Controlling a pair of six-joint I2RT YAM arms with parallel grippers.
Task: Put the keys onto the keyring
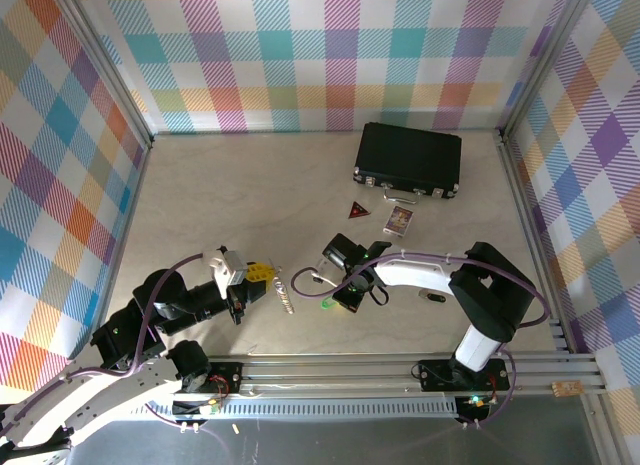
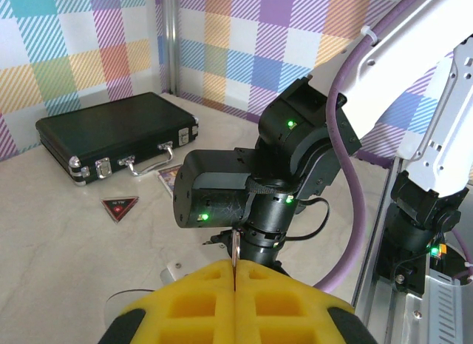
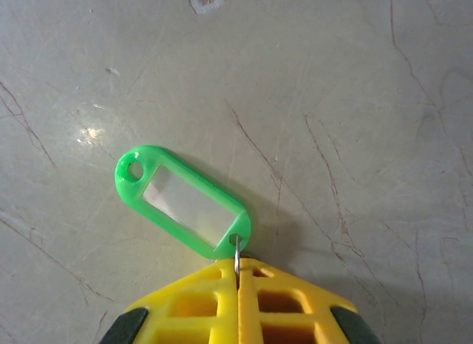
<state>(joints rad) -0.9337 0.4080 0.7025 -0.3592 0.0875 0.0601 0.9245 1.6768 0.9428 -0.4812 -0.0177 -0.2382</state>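
**Both grippers clamped shut near the worktop's front edge**

The left gripper (image 2: 235, 274) pinches the silvery keyring (image 1: 285, 293) near the middle of the front edge. To its right, the right gripper (image 3: 238, 285) pinches the green key tag (image 3: 181, 207) by its ring, on the worktop (image 1: 250, 185).

Left end effector (image 2: 235, 268) and right end effector (image 3: 238, 268) are both pinched closed.

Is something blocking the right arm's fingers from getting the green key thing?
No, nothing visible is in the way. The right fingers are pinched shut on the little metal ring at the end of the green key tag, which lies on the table.
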